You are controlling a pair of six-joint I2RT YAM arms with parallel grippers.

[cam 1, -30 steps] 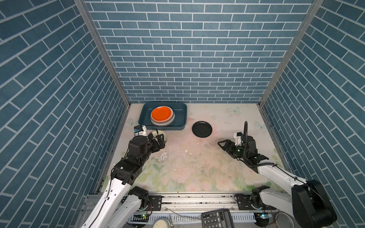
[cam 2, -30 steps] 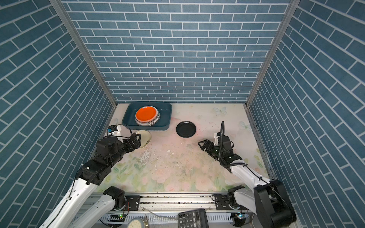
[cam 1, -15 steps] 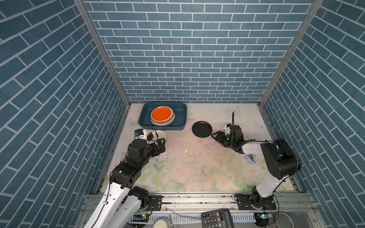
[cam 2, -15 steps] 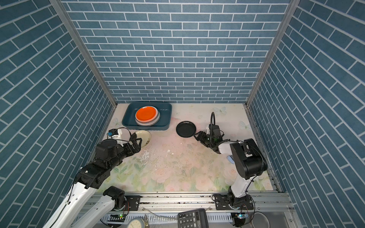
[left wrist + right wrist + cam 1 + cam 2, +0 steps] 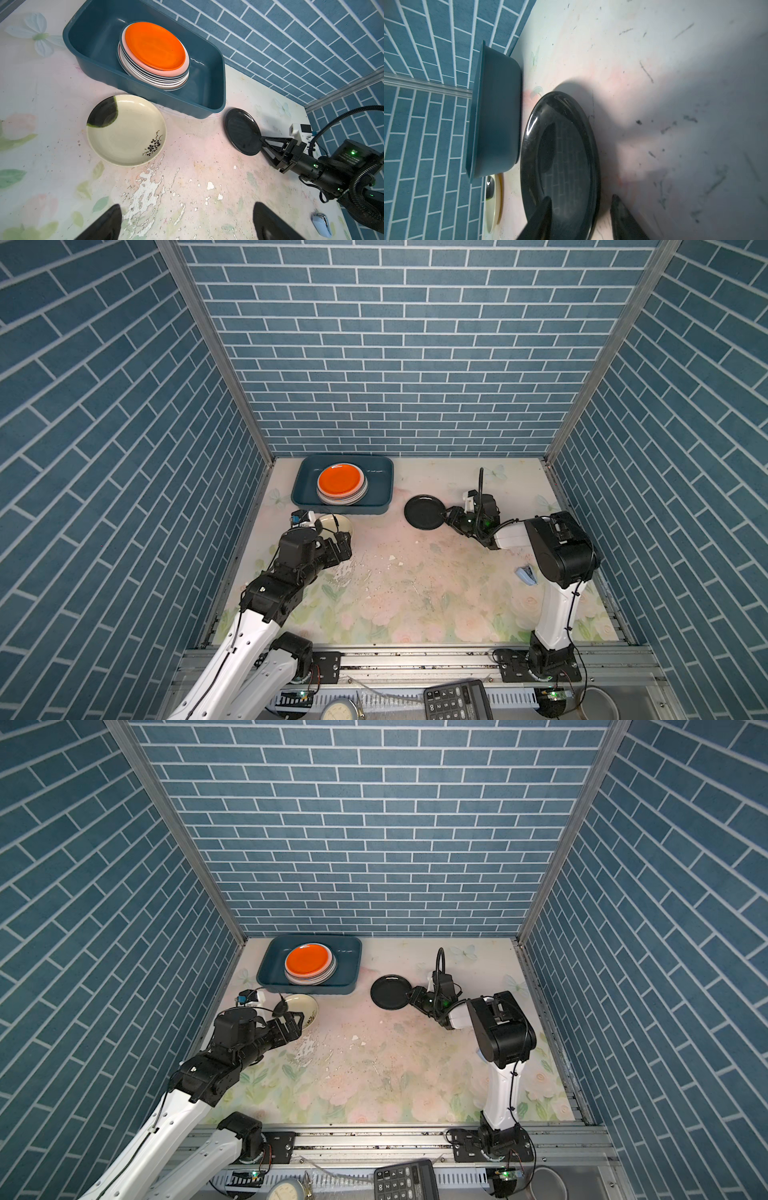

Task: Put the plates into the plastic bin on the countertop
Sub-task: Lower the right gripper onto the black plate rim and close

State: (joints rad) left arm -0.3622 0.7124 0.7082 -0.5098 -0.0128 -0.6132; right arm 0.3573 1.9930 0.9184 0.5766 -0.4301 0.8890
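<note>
Right gripper (image 5: 445, 517) has swung astride the black plate (image 5: 422, 512), jaws part-closed but not yet gripping; left gripper (image 5: 187, 205) gapes wide; only this and the cream plate (image 5: 126, 131) remain outside the bin (image 5: 207, 83).

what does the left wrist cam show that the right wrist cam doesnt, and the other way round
Left wrist only: the round orange plate topping a stack of plates inside the dark teal plastic bin, plus the right gripper seen from outside. Right wrist only: up close, its jaws apart, straddling the rim of the round black plate. Both: bin, black plate, cream round plate, pale floral countertop.
</note>
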